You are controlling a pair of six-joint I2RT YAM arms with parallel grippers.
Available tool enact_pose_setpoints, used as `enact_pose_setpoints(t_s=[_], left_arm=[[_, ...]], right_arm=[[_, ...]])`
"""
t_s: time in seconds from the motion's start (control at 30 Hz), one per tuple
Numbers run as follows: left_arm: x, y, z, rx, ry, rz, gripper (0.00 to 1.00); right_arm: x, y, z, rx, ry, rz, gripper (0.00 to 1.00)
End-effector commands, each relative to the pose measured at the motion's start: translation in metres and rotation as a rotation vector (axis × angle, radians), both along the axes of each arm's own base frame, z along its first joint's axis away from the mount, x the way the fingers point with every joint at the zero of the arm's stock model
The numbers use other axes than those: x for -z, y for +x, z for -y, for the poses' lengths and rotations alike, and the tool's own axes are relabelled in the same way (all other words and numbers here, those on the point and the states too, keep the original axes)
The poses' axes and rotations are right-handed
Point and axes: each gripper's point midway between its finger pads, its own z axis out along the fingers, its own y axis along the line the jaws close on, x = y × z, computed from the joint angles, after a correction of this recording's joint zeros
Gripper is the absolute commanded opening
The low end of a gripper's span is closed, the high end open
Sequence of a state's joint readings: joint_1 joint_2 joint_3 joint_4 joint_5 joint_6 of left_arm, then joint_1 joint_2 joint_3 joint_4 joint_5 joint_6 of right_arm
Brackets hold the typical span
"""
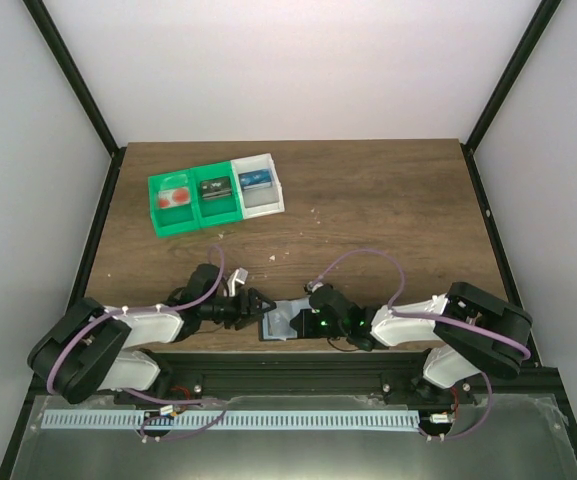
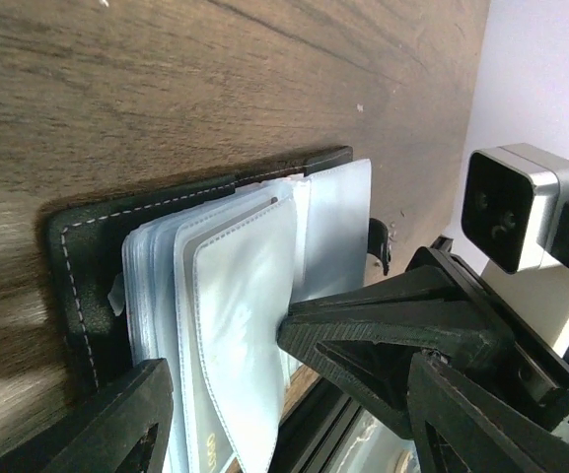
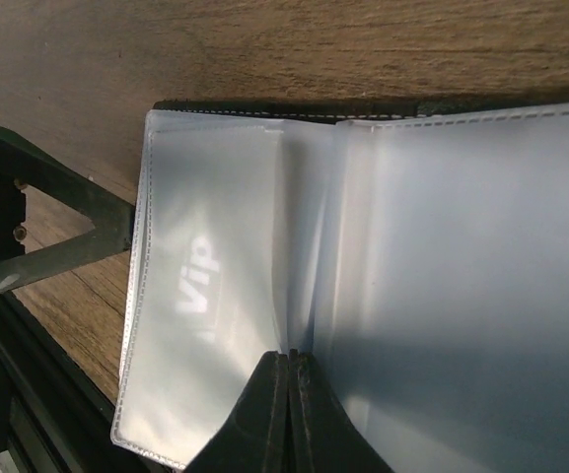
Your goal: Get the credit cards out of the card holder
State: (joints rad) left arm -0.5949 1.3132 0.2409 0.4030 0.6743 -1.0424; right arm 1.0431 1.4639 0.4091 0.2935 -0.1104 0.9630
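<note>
The card holder (image 1: 286, 321) lies open near the table's front edge, its black cover (image 2: 82, 266) down and its clear sleeves (image 2: 249, 286) fanned upward. Through one sleeve shows a pale card (image 3: 200, 286) lettered "Vip". My right gripper (image 3: 289, 361) is shut, its tip pressed into the fold between the sleeves; the left wrist view shows it as a black wedge (image 2: 363, 330). My left gripper (image 2: 286, 382) stands open, straddling the sleeves' near edge with nothing gripped. In the top view it (image 1: 255, 304) sits just left of the holder, the right gripper (image 1: 308, 322) just right.
A three-compartment tray (image 1: 158, 222) stands at the back left. Its left green bin holds a red-and-white card (image 1: 175, 197), the middle one a black item (image 1: 216, 187), the white one a blue item (image 1: 255, 181). The table's metal front rail (image 1: 288, 362) runs just in front of the holder.
</note>
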Motion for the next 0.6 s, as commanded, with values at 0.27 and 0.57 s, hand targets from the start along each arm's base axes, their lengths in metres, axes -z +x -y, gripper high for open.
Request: enact_pose_setpoints(t_s=[0.27,0.57], left_arm=[[-0.0094,0.008,0.0144,0.02,-0.02,0.029,0.67],[-0.0153,0.0097,0.0136,0.001,-0.01,0.044,0.67]], right_arm=[[0.0102,-0.0063,0.0101,0.012,0.051,-0.068,0.0],[0.0121,-0.0063,0.013,0.023,0.053,-0.079,0.01]])
